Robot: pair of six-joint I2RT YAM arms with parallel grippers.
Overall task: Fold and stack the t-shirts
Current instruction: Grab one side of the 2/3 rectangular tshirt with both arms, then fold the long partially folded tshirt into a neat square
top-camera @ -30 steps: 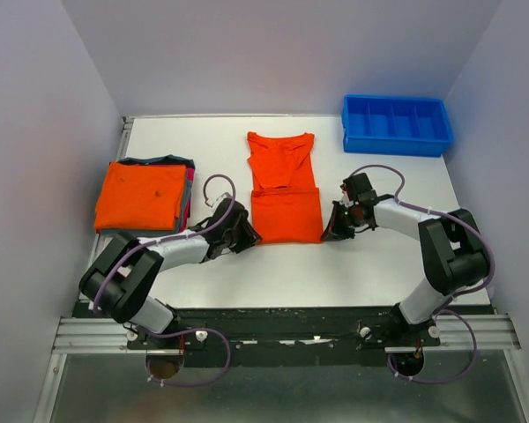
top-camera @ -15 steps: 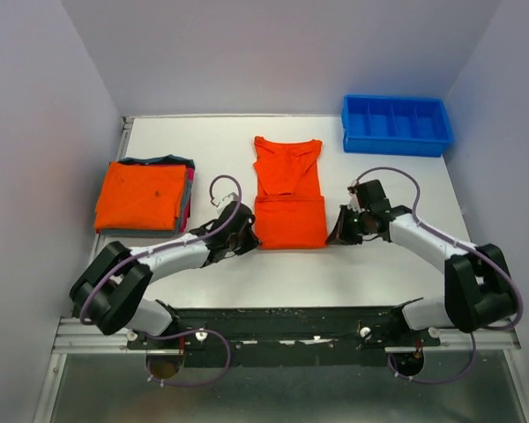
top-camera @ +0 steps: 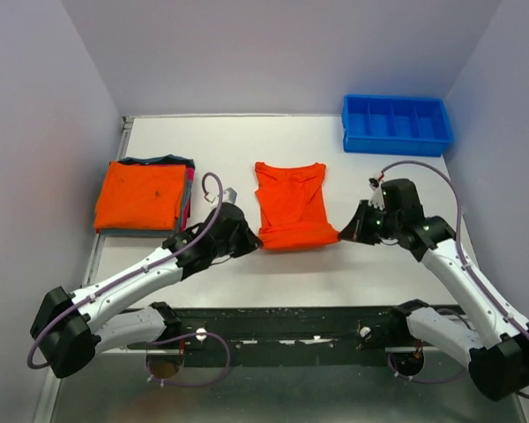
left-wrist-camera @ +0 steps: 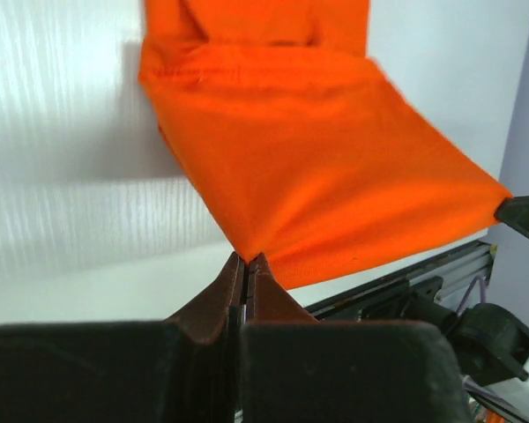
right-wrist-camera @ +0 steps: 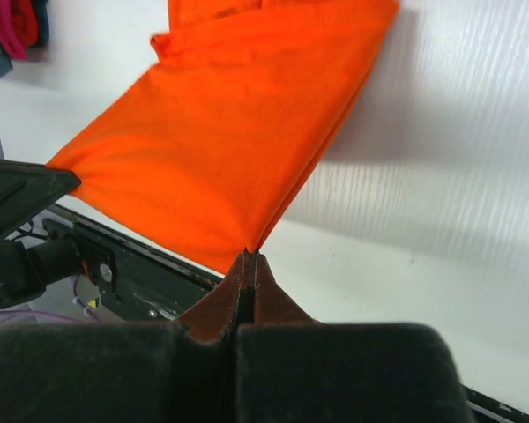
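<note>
Pinching corners of the orange t-shirt (top-camera: 290,207) — left end effector (left-wrist-camera: 246,262) and right end effector (right-wrist-camera: 249,256), hem seemingly lifted.

White table (top-camera: 213,141), pale lavender walls (top-camera: 273,53), metal rail (top-camera: 79,333) at near edge.

Light: shining bright, even, from overhead
Shadow: spreading softly beside the orange t-shirt (right-wrist-camera: 229,150)
Focus: blurring along wrist views' bottom edge

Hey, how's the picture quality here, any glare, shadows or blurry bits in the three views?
Top external: even light, sharp, only faint shadows. Left wrist: streaky glare on the table, a shadow under the lifted orange t-shirt, the left gripper close and soft. Right wrist: a similar shadow, the right gripper out of focus.
</note>
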